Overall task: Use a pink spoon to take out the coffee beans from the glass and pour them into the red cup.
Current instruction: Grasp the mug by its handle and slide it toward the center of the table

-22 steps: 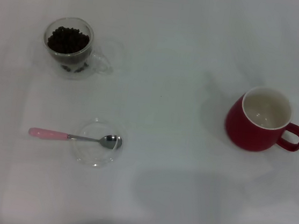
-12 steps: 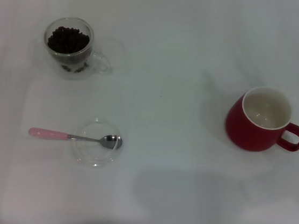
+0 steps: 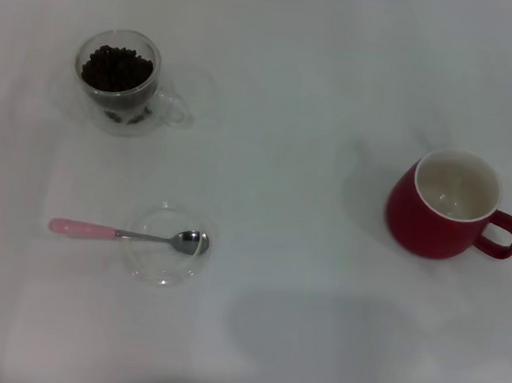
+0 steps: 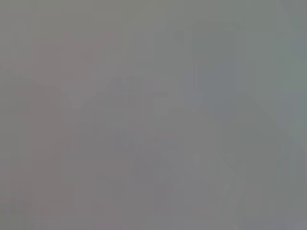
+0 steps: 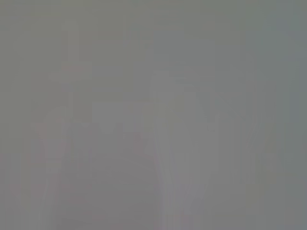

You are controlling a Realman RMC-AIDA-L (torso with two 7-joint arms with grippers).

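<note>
The pink spoon point(image 3: 126, 232) lies at the near left of the white table, its pink handle pointing left and its metal bowl resting on a flat clear round dish point(image 3: 162, 269). Farther back on the left stands the glass point(image 3: 120, 84), upright, filled with dark coffee beans point(image 3: 116, 67); its clear handle points right. The red cup point(image 3: 447, 207) stands upright at the right, cream inside, nothing in it, its loop handle pointing right. Neither gripper shows in the head view. Both wrist views show only plain grey.
The white table point(image 3: 296, 85) spreads across the whole head view. A wide stretch of bare surface lies between the spoon and the red cup.
</note>
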